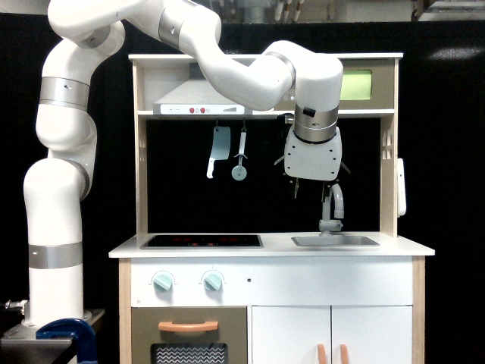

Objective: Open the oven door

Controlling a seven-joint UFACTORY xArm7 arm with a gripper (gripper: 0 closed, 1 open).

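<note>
Hanging fingers-down over the sink (pixel 335 240), the gripper (pixel 311 187) sits at about six o'clock from the oven door (pixel 364 85), whose yellow-green window shows only past the arm's last joint; the door's handle is hidden behind that joint. The door looks shut, flush with the upper shelf, so opening has not begun. The fingers are dark against the black backdrop, but they stand wide open.

For room, the faucet (pixel 332 207) rises just at five o'clock of the gripper, close enough to snag. At nine o'clock hang a toy cleaver (pixel 218 150) and a pizza cutter (pixel 240 158), well apart. The shelf edge overhead limits any straight rise, so I judge the wrist must come outward before reaching up to the handle.
</note>
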